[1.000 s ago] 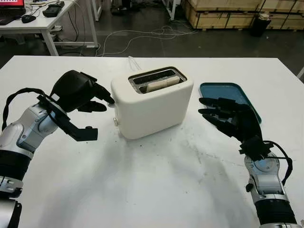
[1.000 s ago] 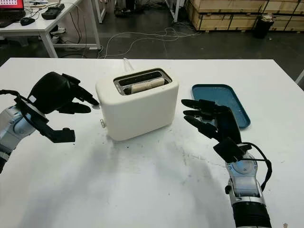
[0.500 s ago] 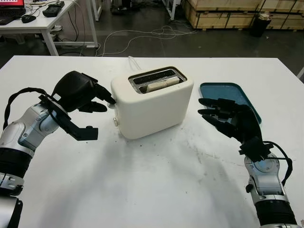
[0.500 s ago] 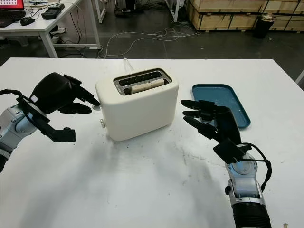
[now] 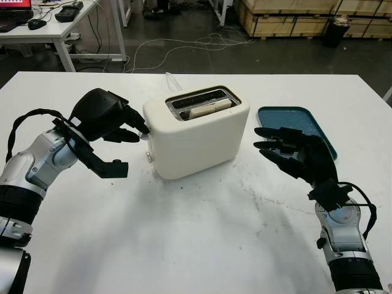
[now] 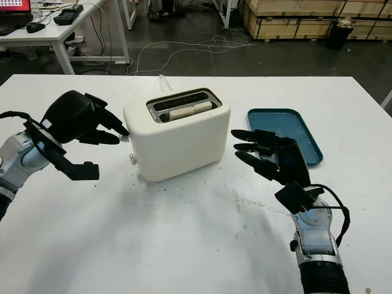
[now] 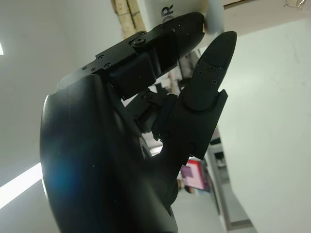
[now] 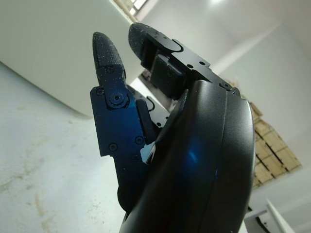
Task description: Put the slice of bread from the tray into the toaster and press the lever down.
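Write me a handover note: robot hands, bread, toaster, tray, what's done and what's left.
Left robot hand: holds nothing, fingers curled, fingertip at the lever on the toaster's left end.
Right robot hand: open, holding nothing, between toaster and tray.
Bread: already in the toaster's slot; nothing lies on the tray.
Done: bread loaded.
Left: press the lever down; I can't tell if it has started moving.

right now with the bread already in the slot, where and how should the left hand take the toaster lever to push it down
On the lever's small white tab, which sticks out sideways from the toaster's end wall facing the left hand. Come from above it, likely with a fingertip laid on its upper face, and push straight down along the wall. The bread sits in the near slot. The right hand is open beside the tray.
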`<state>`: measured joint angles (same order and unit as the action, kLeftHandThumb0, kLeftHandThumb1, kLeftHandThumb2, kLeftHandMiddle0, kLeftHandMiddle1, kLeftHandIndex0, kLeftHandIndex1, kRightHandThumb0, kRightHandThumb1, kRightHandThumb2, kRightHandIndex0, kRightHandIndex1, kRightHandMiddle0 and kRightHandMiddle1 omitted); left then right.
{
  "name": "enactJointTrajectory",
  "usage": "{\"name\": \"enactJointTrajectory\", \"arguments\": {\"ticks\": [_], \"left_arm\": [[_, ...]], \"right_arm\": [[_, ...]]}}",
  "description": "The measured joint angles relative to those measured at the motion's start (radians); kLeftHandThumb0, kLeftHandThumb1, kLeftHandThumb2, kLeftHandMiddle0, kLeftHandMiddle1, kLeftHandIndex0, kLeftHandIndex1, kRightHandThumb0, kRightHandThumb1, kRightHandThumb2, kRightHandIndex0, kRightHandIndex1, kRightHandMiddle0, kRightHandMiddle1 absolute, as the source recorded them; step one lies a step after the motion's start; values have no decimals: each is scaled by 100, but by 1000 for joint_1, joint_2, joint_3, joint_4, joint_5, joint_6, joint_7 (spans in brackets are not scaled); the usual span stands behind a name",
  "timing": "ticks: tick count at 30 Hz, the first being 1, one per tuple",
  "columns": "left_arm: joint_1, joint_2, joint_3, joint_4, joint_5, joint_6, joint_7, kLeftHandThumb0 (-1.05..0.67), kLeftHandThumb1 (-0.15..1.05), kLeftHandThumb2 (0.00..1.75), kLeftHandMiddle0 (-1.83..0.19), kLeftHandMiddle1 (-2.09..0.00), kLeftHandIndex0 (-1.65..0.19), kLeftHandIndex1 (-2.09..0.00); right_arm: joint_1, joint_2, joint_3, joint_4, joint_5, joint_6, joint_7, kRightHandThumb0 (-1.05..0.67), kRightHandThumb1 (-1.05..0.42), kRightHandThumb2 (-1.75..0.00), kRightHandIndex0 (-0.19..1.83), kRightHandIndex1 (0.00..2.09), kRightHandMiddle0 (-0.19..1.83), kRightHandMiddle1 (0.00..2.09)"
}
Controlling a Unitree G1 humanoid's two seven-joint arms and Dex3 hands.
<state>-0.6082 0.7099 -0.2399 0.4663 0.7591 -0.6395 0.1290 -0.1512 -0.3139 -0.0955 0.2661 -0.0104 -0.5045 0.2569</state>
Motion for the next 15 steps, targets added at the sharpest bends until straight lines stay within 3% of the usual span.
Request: {"name": "enactJointTrajectory", "arguments": {"ticks": [11,13,15], "left_arm": [[-24,-24,-53,42,37,-2,39,-38,63,0,-104,-156,-143,-2],[-10,-41,-60,35,55,27,71,-33,65,1,-100,-156,-142,-1],[30,-80,-90,28,107,90,140,-33,70,1,-100,-140,-139,0]], "right_arm": [[5,0,-3,-4,0,-2,0,-47,-92,-6,105,9,94,0],[6,0,-7,-4,0,-11,0,-47,-92,-6,105,9,94,0],[9,-2,-11,-4,0,-13,0,-47,-92,-7,104,9,94,0]]}}
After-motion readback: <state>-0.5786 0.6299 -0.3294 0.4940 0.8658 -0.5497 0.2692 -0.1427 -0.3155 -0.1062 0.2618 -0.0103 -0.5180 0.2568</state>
